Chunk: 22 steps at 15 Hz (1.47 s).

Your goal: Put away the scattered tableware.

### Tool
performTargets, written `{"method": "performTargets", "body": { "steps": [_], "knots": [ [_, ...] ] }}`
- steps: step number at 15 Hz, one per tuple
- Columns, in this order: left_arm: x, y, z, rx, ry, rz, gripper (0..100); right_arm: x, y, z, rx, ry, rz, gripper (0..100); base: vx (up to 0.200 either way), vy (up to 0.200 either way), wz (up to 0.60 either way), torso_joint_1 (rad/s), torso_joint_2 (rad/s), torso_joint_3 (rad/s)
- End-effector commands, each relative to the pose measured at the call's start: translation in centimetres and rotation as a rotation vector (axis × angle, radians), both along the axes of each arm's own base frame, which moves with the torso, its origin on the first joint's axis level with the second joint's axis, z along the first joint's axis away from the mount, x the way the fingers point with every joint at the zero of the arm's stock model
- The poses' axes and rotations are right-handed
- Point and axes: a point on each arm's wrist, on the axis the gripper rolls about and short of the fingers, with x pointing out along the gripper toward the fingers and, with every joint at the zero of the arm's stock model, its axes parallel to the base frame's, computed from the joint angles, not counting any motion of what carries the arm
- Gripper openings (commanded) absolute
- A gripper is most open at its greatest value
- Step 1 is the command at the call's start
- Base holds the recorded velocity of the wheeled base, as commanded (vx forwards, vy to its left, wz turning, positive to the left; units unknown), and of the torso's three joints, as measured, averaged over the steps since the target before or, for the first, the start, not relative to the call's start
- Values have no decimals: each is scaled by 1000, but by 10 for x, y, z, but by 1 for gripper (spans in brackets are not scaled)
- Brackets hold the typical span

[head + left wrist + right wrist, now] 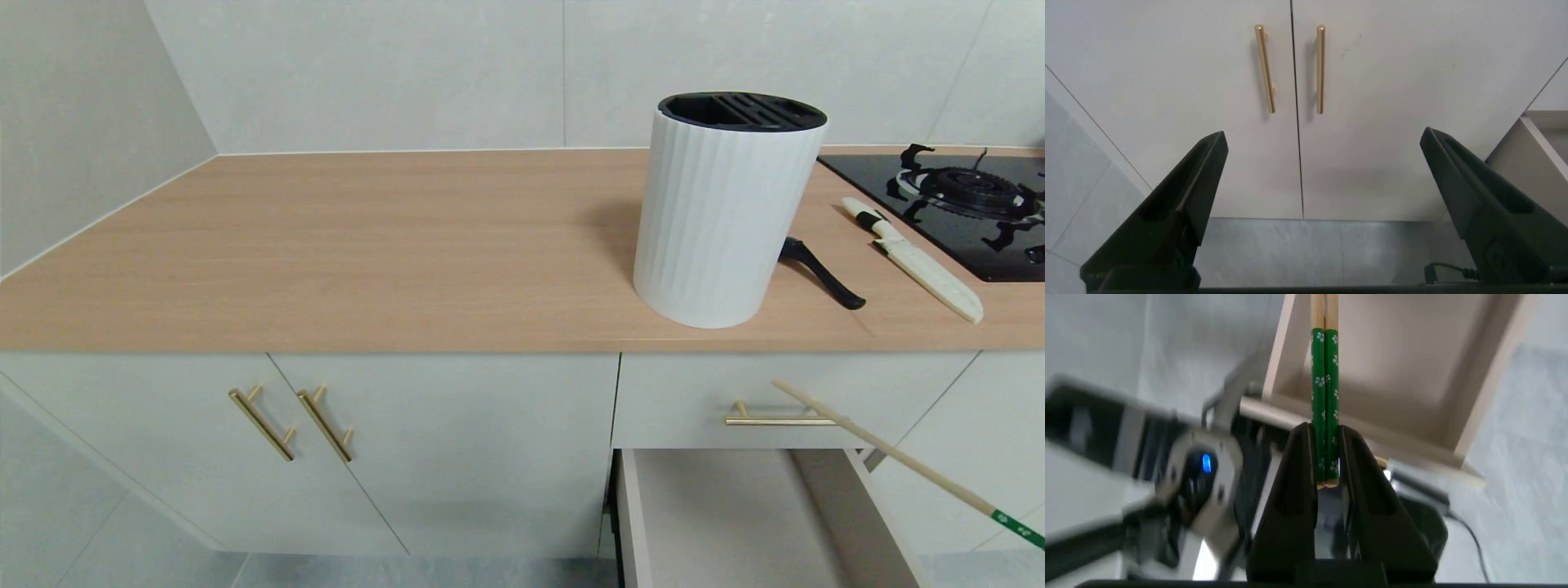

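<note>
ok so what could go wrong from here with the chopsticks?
1. The right gripper pinches the chopsticks at their very end, so they could pivot or slip out.
2. In the head view their tip overlaps the drawer handle; contact is unclear, but it may catch there.

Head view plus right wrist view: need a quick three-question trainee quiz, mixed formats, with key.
1. True or false: the right gripper is shut on a pair of chopsticks.
2. Where is the knife? A) lying on the countertop between the white holder and the stove; B) slotted into the holder; C) on the floor.
3. Fill in: the drawer below the countertop is ____.
Key: 1 true; 2 A; 3 open.
</note>
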Motion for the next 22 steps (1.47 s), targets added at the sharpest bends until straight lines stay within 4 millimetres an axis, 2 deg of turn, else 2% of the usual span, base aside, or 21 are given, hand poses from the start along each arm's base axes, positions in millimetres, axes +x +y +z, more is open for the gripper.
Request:
{"method": "performTargets", "body": {
  "steps": [1, 5, 10, 22],
  "knots": [
    [0, 0, 0, -2, 1, 1, 100, 14, 10, -13, -41, 78, 28, 0, 0, 0, 0, 0, 0, 0],
    [0, 0, 0, -2, 1, 1, 100, 21, 16, -22, -26, 128, 63, 0, 0, 0, 0, 0, 0, 0],
    [0, 0, 0, -2, 1, 1, 100, 28, 20, -40, -38, 102, 80, 0, 0, 0, 0, -28, 64, 37],
    [0, 0, 0, -2, 1, 1, 100, 33, 22, -54, -50, 84, 79, 0, 0, 0, 0, -187, 442, 252]
  ]
}}
